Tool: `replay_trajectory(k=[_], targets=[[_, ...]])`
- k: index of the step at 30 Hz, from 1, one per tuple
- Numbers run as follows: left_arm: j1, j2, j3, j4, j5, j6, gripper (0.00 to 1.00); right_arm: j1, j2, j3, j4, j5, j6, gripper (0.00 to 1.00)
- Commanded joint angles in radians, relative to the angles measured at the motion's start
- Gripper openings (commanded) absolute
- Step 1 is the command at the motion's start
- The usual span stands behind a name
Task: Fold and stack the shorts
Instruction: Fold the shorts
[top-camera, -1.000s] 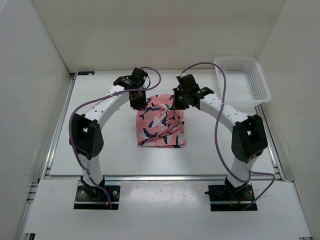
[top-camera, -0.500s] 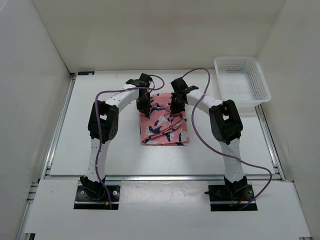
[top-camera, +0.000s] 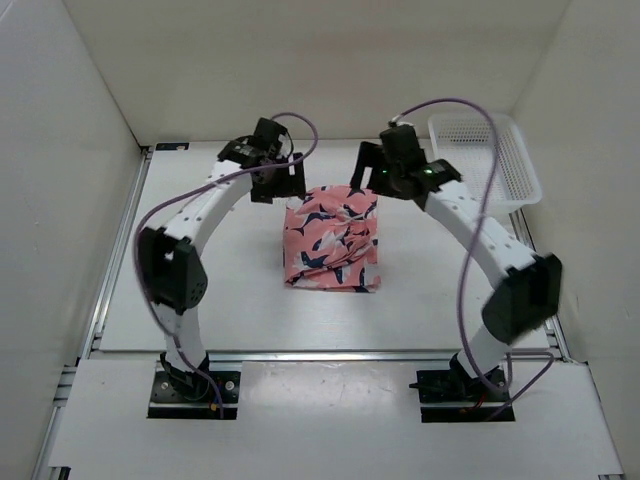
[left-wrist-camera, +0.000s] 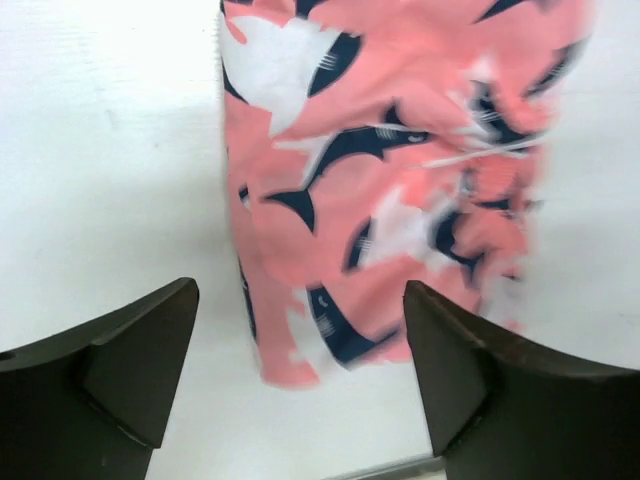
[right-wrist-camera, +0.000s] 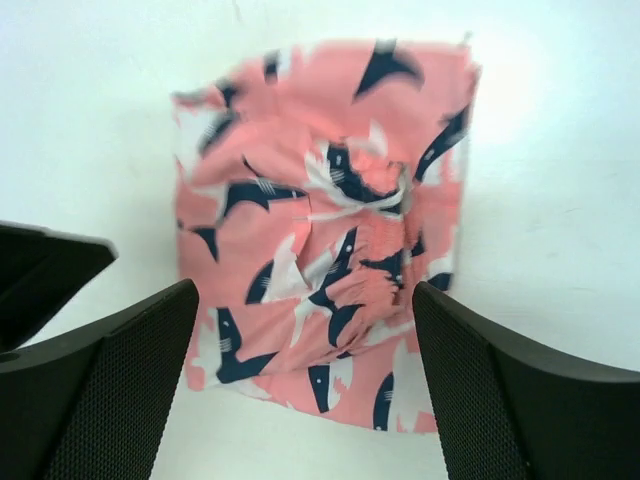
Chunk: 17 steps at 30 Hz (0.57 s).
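The coral-pink shorts (top-camera: 333, 238) with navy-and-white shark shapes lie folded into a rough rectangle on the white table, mid-scene. My left gripper (top-camera: 277, 184) hovers open just beyond the bundle's far-left corner, holding nothing. My right gripper (top-camera: 372, 172) hovers open above its far-right corner, also holding nothing. In the left wrist view the shorts (left-wrist-camera: 380, 180) fill the upper middle, with the gripper (left-wrist-camera: 300, 380) wide apart over the table. Seen from the right wrist, the shorts (right-wrist-camera: 325, 230) lie flat beneath the spread gripper (right-wrist-camera: 305, 390).
A white mesh basket (top-camera: 484, 160) stands at the far right corner of the table, close behind my right arm. White walls enclose the table on three sides. A metal rail (top-camera: 320, 354) runs along the near edge.
Both grippers have opened and let go of the shorts, then lifted up and back toward the far side. The shorts now lie folded on the table.
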Motion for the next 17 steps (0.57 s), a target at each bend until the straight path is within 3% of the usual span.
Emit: replay_trajectory(k=[1,3,12,17], targets=[[0.014,-0.268,-0.049,-0.032,-0.045,0.003,0.98,-0.005,-0.171,-0.078,-0.098,0.173,-0.038,0.93],[0.023,-0.348,-0.139,-0.032,-0.074,-0.010,1.00,-0.014,-0.286,-0.183,-0.132,0.232,-0.038,0.99],[0.052,-0.837,-0.530,-0.041,-0.269,-0.140,1.00,-0.032,-0.666,-0.440,-0.308,0.414,0.004,0.99],[0.052,-0.962,-0.598,-0.061,-0.307,-0.191,1.00,-0.032,-0.788,-0.518,-0.350,0.425,0.060,0.99]])
